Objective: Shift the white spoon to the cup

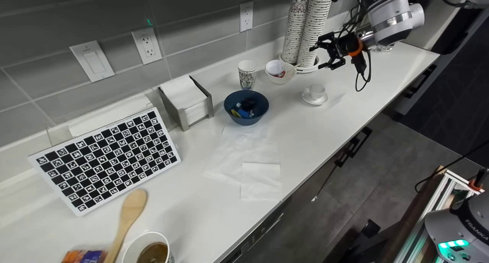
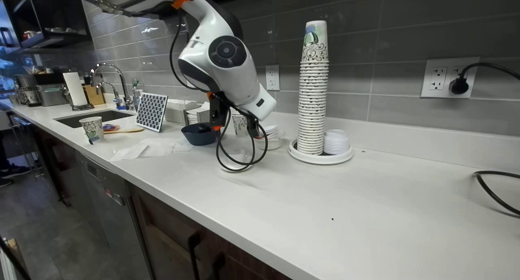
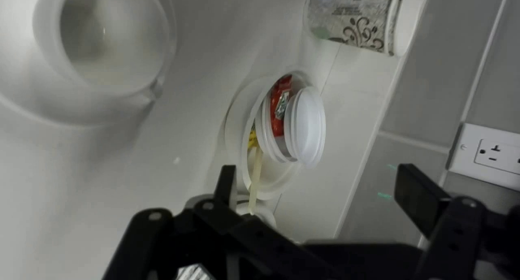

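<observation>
My gripper [image 1: 318, 57] is open and empty, held above the counter near the tall cup stacks; in the wrist view its fingers [image 3: 317, 178] stand wide apart. A pale, cream-looking handle [image 3: 255, 178], which looks like the white spoon, pokes out over the rim of a white bowl [image 1: 287, 78]. Its head is hidden among the bowl's contents, so I cannot be sure. The handle's outer end lies close to one finger in the wrist view. The small white cup [image 1: 317, 91] stands on a saucer [image 1: 314, 101]; it also shows large in the wrist view [image 3: 118, 40].
The white bowl also holds stacked white lids [image 3: 308, 125] and a red packet [image 3: 280, 105]. Tall paper cup stacks [image 2: 313, 105] stand beside it. Patterned cups [image 1: 247, 75], a dark blue bowl [image 1: 246, 120], a napkin holder [image 1: 187, 102] and a wooden spoon [image 1: 131, 209] are also on the counter.
</observation>
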Available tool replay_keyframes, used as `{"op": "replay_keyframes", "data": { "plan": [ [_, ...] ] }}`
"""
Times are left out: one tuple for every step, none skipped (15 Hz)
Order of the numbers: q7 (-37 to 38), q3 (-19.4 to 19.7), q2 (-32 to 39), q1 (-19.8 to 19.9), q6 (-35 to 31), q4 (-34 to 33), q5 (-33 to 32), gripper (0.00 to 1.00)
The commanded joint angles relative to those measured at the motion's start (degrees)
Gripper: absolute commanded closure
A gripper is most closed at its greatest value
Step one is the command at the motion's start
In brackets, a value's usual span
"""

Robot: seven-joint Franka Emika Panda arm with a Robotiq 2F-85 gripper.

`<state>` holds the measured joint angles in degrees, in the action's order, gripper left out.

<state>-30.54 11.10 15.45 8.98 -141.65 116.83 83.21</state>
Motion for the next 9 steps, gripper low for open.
{"op": "replay_keyframes", "data": {
  "plan": [
    [-6.26, -1.54, 7.65, 0.45, -5.62, -7.29, 4.15, 0.0],
    [-7.19, -1.24, 9.53, -0.12, -6.51, -8.84, 5.51, 0.0],
    [-7.35, -1.51, 11.39, -0.18, -7.34, -10.59, 6.45, 0.0],
    [-3.79, -1.1, 13.6, -0.91, -8.62, -12.13, 3.84, 0.0],
    [-5.14, -0.93, 8.73, -0.28, -6.07, -7.22, 3.47, 0.0],
    [-5.07, -0.95, 10.12, -0.38, -6.36, -8.06, 3.46, 0.0],
    [-5.09, -0.95, 10.47, -0.39, -6.35, -8.08, 3.46, 0.0],
    [-5.09, -0.94, 10.42, -0.37, -6.35, -8.06, 3.46, 0.0],
    [-7.34, -1.45, 10.92, 0.44, -4.28, -9.09, 4.84, 0.0]
  ]
}}
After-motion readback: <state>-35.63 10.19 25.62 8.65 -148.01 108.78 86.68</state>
